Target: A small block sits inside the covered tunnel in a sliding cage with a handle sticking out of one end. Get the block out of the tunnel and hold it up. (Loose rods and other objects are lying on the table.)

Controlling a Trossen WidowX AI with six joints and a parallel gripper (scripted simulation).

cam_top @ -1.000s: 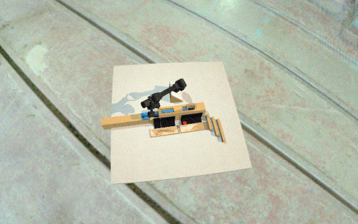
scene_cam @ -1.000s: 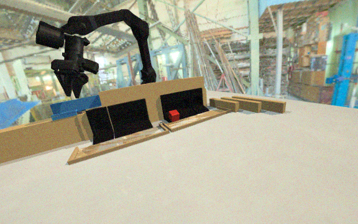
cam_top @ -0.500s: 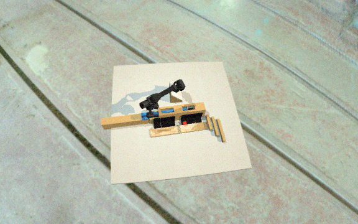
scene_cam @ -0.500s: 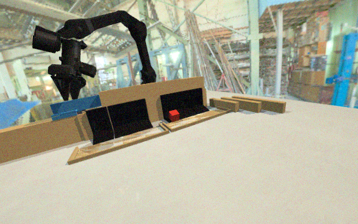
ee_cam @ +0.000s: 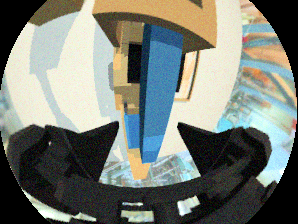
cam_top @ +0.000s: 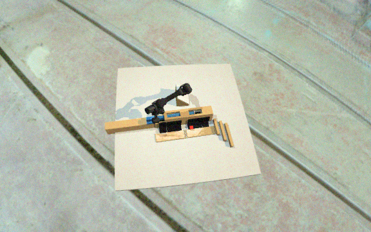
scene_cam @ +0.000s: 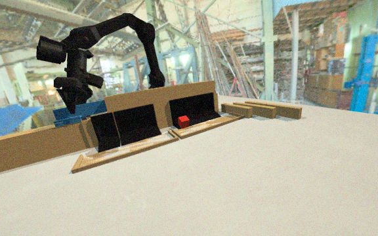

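Table comes first for us, pale and flat. On it we see the long wooden tunnel, with black-lined side openings. Our black arm arches over behind it, its end effector wide open, holding nothing, above the blue piece at one end of the side openings. Three wooden rods lie near the other end. Our red block sits at the lower front of the opening nearer those rods.
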